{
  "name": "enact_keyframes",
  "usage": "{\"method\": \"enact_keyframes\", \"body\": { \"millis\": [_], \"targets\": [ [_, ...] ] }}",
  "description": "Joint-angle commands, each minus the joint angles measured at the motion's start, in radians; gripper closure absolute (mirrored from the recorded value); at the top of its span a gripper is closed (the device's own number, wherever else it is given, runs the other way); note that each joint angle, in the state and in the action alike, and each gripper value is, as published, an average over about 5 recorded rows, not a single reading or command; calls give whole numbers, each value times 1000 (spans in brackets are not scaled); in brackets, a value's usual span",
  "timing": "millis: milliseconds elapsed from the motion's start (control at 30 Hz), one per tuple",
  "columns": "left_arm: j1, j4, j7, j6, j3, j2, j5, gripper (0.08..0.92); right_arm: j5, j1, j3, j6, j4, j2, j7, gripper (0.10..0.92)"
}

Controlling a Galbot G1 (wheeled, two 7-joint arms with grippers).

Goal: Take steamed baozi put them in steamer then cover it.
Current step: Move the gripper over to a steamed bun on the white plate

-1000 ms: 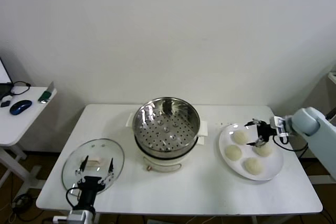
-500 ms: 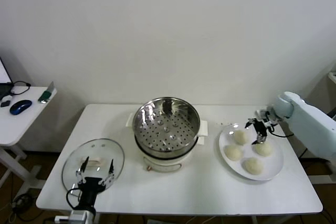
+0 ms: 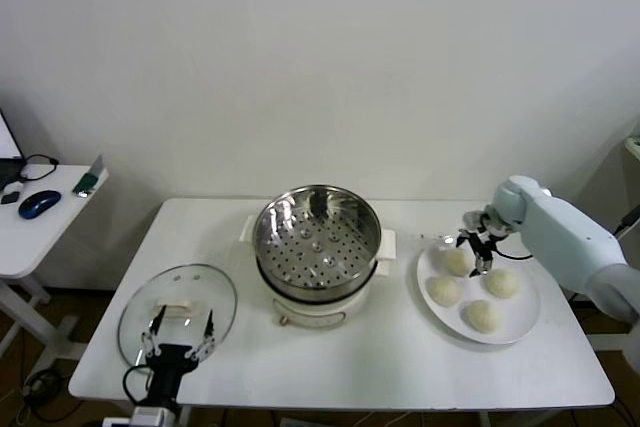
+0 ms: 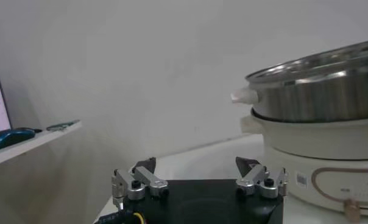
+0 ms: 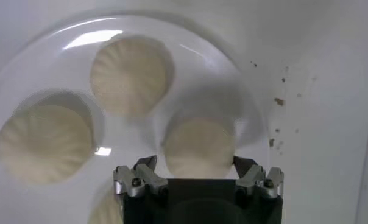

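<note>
Four cream-white baozi lie on a white plate [image 3: 522,315] at the table's right. My right gripper [image 3: 476,246] hangs open over the far-left baozi [image 3: 456,263]. In the right wrist view its fingertips [image 5: 148,164] stand on either side of that baozi [image 5: 198,146], with two more baozi [image 5: 131,73] beyond. The steel steamer [image 3: 317,242] stands uncovered at the table's middle, its perforated tray bare. The glass cover [image 3: 177,309] lies flat at the front left. My left gripper [image 3: 178,339] waits open at the cover's near edge, holding nothing [image 4: 196,165], with the steamer [image 4: 318,97] off to its side.
A side table [image 3: 60,222] with a blue mouse [image 3: 38,204] stands left of the main table. Small crumbs [image 5: 278,100] dot the tabletop beside the plate [image 5: 190,79]. A wall rises close behind the table.
My right gripper has come down toward the far-left baozi, shifting slightly left. The left gripper has dropped slightly toward the table's front edge.
</note>
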Motion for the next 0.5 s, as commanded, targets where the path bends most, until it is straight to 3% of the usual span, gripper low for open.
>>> {"method": "enact_keyframes", "body": {
  "millis": [33, 233, 500],
  "targets": [
    [5, 8, -1, -8, -3, -1, 3, 177, -39, 2, 22, 7, -61, 41, -1, 203],
    [12, 10, -1, -15, -10, 0, 2, 177, -55, -2, 25, 14, -66, 47, -11, 211],
    [21, 11, -3, -22, -16, 0, 1, 177, -59, -2, 29, 25, -67, 47, -20, 294]
  ]
}}
